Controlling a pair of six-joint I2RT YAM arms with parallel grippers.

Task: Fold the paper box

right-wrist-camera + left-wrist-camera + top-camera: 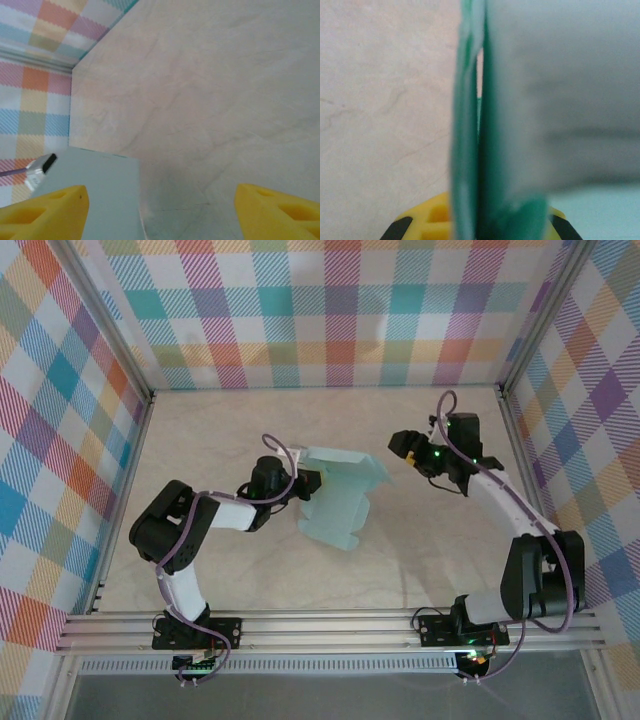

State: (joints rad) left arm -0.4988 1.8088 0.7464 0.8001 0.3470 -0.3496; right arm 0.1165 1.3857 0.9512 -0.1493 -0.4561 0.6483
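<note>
Yellow pads of the left gripper are pressed in on thin mint-teal card, the jaws nearly together with the sheet pinched between them. In the left wrist view the paper box runs edge-on up from the pads, two dark green layers close together with a slim gap between them, and a blurred pale panel spreads to the right.

From above, the left gripper grips the left edge of the paper box, which sits around the middle of the table. The card looks partly folded, its far panel bent towards the right; how much of it rests on the surface I cannot tell.

To the right of the box and apart from it, the right gripper points left towards the far right corner of the card. Its yellow fingers stand wide apart with nothing between them but bare table. A pale mint panel of the box shows just beside the left finger.

Plaid walls enclose the table on three sides.
</note>
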